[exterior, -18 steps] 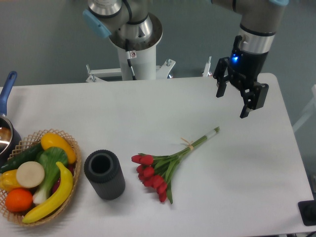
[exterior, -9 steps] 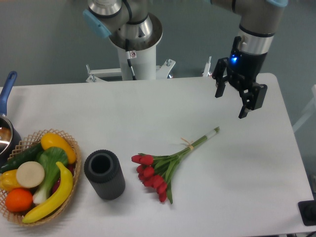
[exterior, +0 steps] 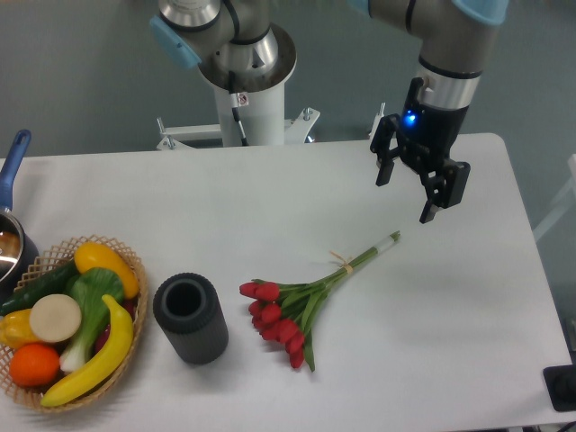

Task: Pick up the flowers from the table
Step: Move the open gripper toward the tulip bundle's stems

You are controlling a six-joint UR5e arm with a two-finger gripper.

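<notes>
White table (exterior: 270, 202) with flowers (exterior: 301, 301); gripper (exterior: 404, 196) above, jaws apart; no legible writing

Pan (exterior: 11, 236) cut by left edge, black object (exterior: 561, 388) cut at right

table (exterior: 270, 207) smooth, matt white; basket (exterior: 135, 270) woven wicker; dark cylinder (exterior: 190, 318) matt, rubbery; flowers (exterior: 292, 310) plastic-looking, slight sheen; gripper (exterior: 405, 192) matt black.
</notes>
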